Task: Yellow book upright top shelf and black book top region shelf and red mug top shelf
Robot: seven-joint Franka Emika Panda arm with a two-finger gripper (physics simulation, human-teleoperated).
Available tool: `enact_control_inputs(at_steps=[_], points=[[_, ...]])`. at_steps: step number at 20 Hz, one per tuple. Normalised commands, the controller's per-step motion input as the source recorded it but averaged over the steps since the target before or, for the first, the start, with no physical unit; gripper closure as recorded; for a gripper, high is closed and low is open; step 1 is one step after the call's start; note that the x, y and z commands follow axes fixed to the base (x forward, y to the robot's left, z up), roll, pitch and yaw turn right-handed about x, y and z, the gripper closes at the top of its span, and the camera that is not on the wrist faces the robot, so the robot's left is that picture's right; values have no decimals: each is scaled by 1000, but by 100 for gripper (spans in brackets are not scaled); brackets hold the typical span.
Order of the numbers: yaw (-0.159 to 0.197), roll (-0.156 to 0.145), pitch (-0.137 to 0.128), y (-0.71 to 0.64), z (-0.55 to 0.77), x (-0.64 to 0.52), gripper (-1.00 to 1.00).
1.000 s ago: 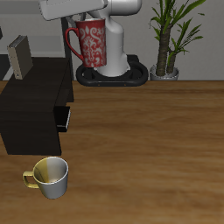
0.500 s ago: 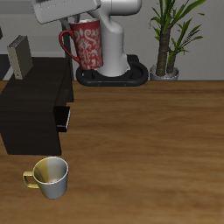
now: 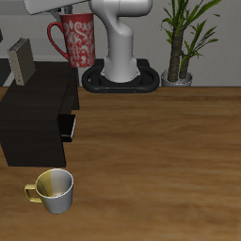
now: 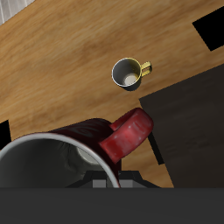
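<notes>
The red mug hangs in the air above the back corner of the shelf, upright, with its handle toward the yellow book. My gripper is shut on the mug's rim, and most of the hand is cut off by the frame edge. In the wrist view the mug fills the foreground, its red handle pointing toward the shelf. The yellow book stands upright on the shelf's flat top. The black book shows only as a thin edge with white marks at the shelf's side.
A cream mug with a yellow handle stands on the wooden table near the front edge, also seen as the cream mug from the wrist. The robot's base and a potted plant stand at the back.
The gripper has carried the red mug sideways toward the shelf and the yellow book, and a little higher. Nothing else has moved.
</notes>
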Motion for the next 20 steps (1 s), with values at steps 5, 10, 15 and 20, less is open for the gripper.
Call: enact_control_inputs(at_steps=[5,10,15,20], points=[[-37,-23,-16,-220,103,-63,100],[-78,-90,-11,-237,147,-37,100],[-80,-107,-3,-31,95,1,100],[-203,-138,37,-11,28,195,100]])
